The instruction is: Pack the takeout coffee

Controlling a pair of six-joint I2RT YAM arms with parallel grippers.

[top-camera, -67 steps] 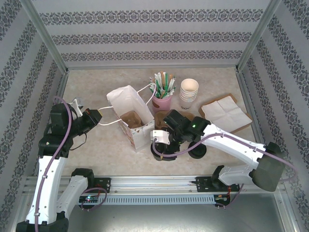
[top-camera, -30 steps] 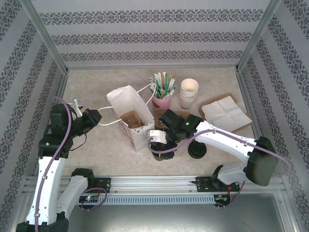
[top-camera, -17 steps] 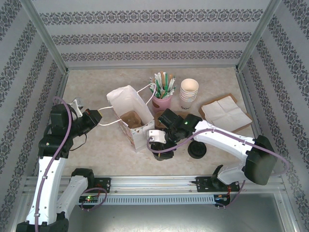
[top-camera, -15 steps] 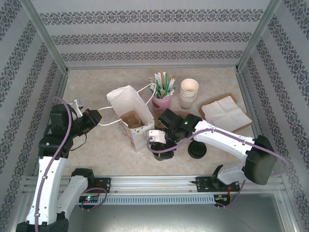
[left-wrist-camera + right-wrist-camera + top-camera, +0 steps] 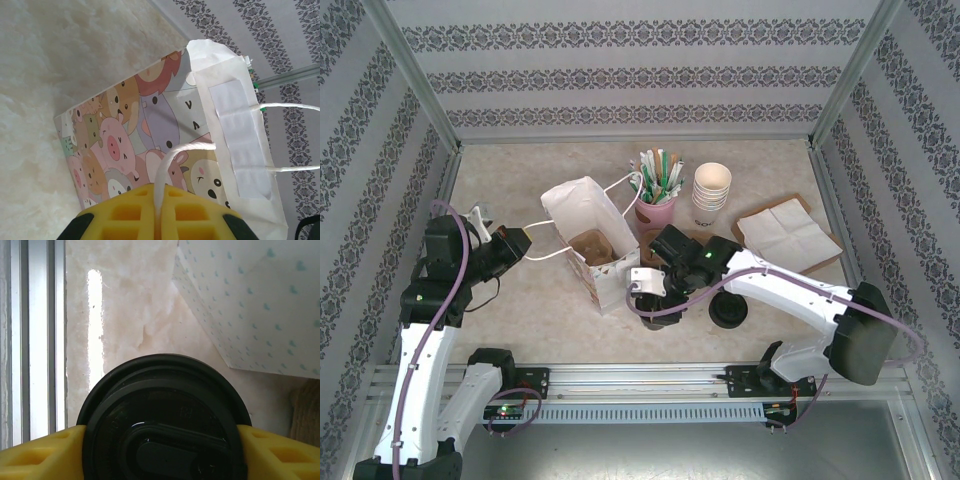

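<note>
One takeout coffee [image 5: 165, 420], its round black lid towards me, sits between the yellow fingers [image 5: 42, 455] of my right gripper [image 5: 162, 452], which is shut on its sides. From above, that cup [image 5: 652, 316] hangs under the right gripper [image 5: 647, 298], just right of the paper bag [image 5: 588, 238]. The second black-lidded coffee [image 5: 728, 313] stands on the table further right. My left gripper [image 5: 512, 243] is shut on the bag's white string handle [image 5: 161, 175], holding it out to the left. The cartoon-printed bag [image 5: 150, 130] stands open.
A brown cardboard piece [image 5: 590, 246] shows inside the bag's mouth. Behind the right arm stand a pink cup of straws [image 5: 655, 205] and stacked white paper cups [image 5: 712, 190]. Napkins [image 5: 788, 235] lie at the right. The metal rail [image 5: 35, 340] runs along the near edge.
The right gripper has barely moved, only closing in on the coffee. The left arm and bag have stayed put.
</note>
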